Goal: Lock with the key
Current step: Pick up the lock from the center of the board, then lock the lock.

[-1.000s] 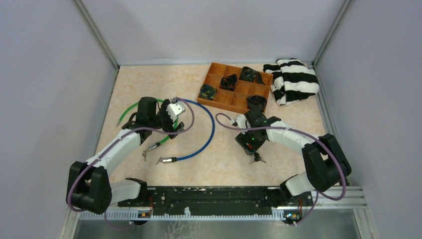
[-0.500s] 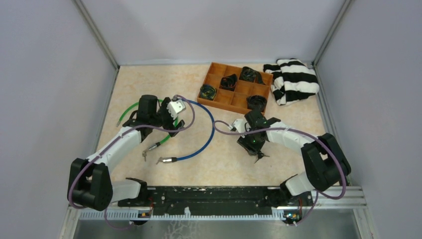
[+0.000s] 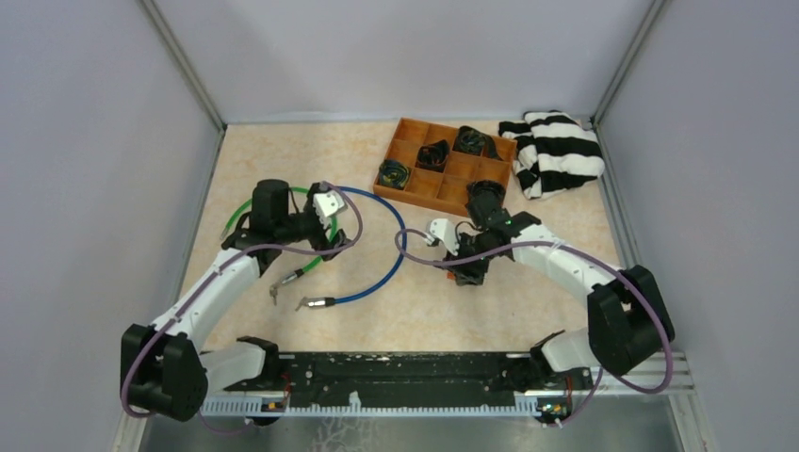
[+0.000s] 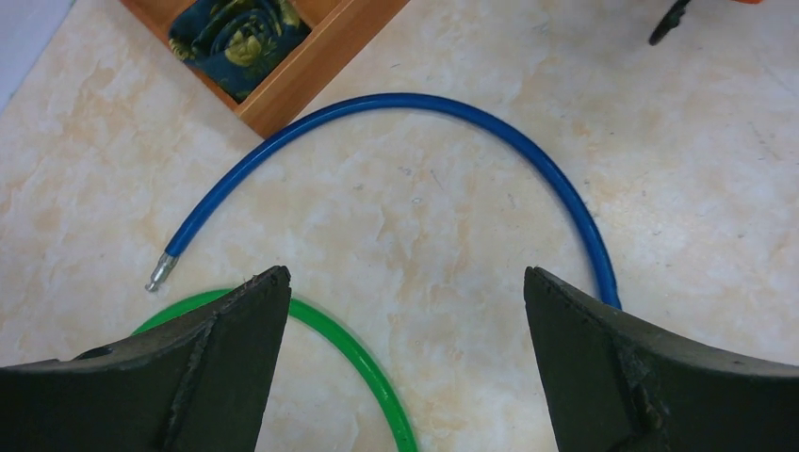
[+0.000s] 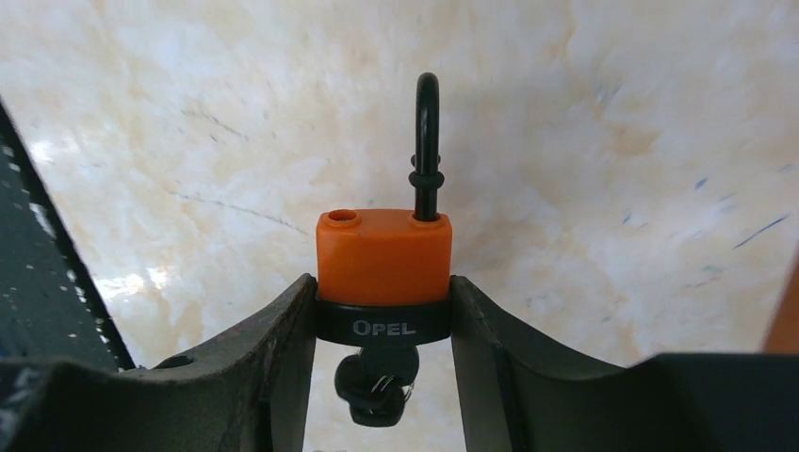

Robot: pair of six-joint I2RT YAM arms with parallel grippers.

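Two sets of jaws to cover, left first. Left jaws spread wide and empty, hanging over bare counter [image 4: 452, 245]. Ahead of them, arching from one jaw across to the other: blue cable [image 4: 424, 102]. Close by the jaw on that view's left, curling in under it: green cable [image 4: 350, 356]. Farther out on the same side, just past the blue cable: corner of the tray [image 4: 311, 66]. Nothing of the task's within this reach.

Right jaws clamped on the padlock [image 5: 383, 256], pressing the black band at its base from both sides. Orange body standing out past that grip, shackle [image 5: 427, 141] pointing straight away from the wrist, seated in one hole only, the other hole bare, so not yet locked. Key [image 5: 377, 386] in the base, hanging back toward the wrist, deep between the jaw roots. Long axis of lock and key alike in line with the jaws.

Judged from that: shackle to be pushed home and key turned, both calling for the free left arm [image 3: 236, 268], well apart to the left of the lock. Awkward, likely, with the key end facing into the right wrist and the shackle end facing out. Probably easiest to come in on the shackle end.
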